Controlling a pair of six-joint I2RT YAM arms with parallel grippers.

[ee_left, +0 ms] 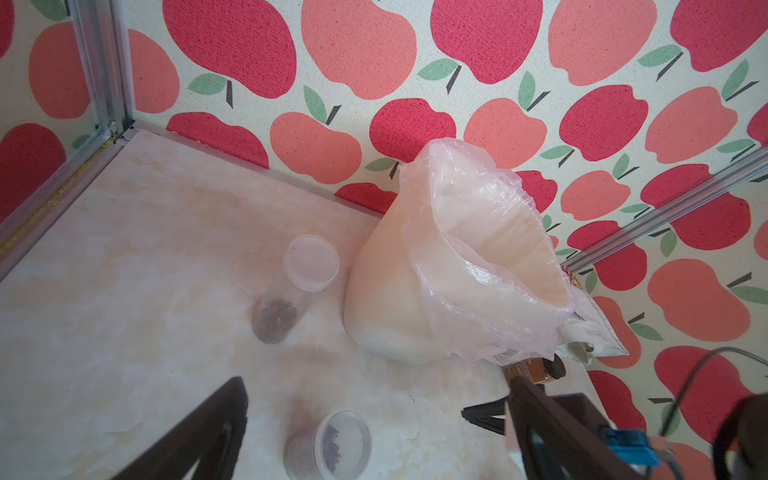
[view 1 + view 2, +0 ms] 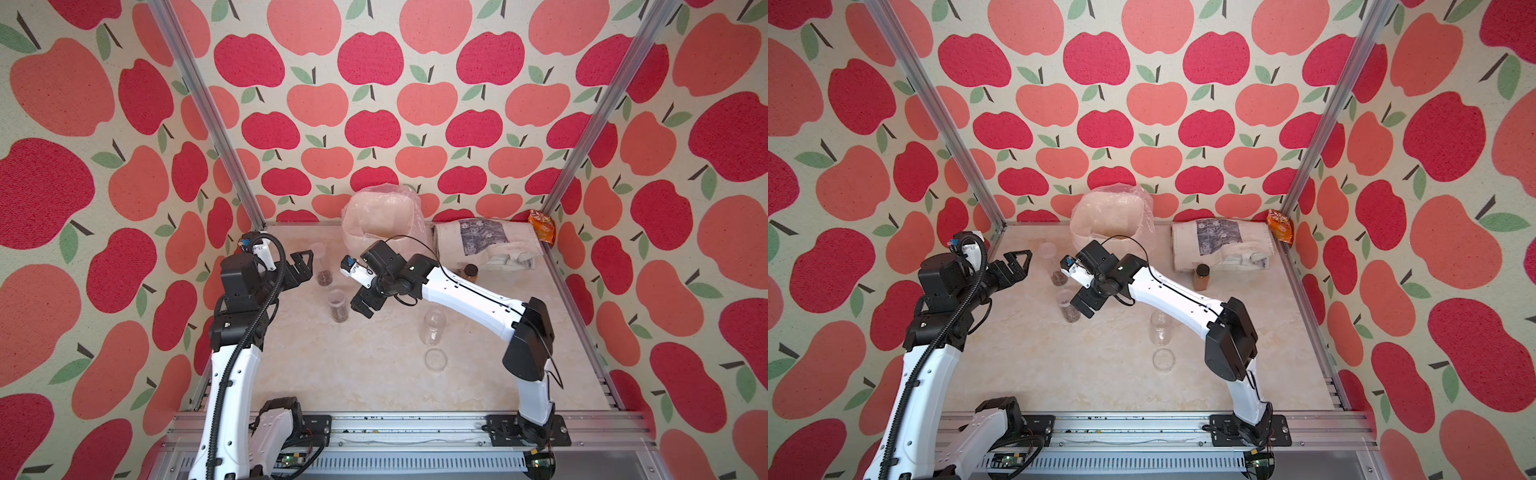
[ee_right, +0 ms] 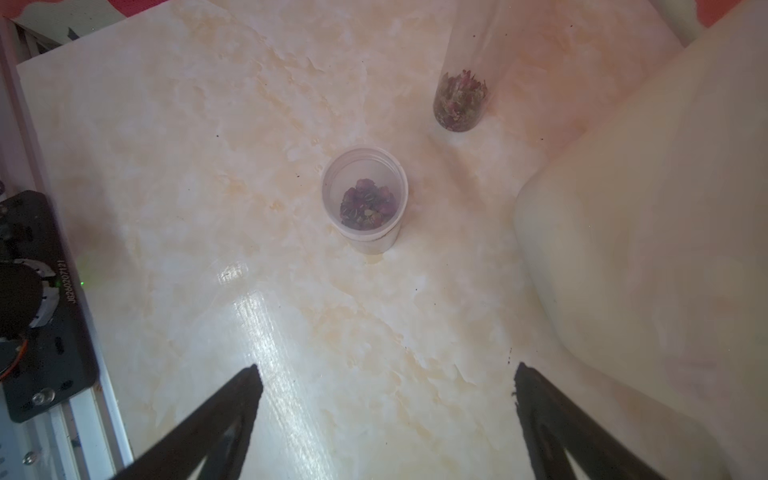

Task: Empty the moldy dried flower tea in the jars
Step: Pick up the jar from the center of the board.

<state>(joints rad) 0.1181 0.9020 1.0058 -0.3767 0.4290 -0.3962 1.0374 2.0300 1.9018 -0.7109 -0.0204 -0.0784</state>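
Right wrist view: the middle jar (image 3: 364,199) stands upright on the table (image 3: 208,166), dried flower tea (image 3: 365,205) in its bottom, dead ahead of the right claw (image 3: 386,368), spread wide and empty, the nearer arm. The left claw (image 2: 309,264), spread too, hangs near the farther jar (image 2: 321,264).

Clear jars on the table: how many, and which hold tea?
3. The far jar beside the white bin holds tea. The middle jar holds tea too. The near jar looks empty, its lid lying off in front. None seems hidden.
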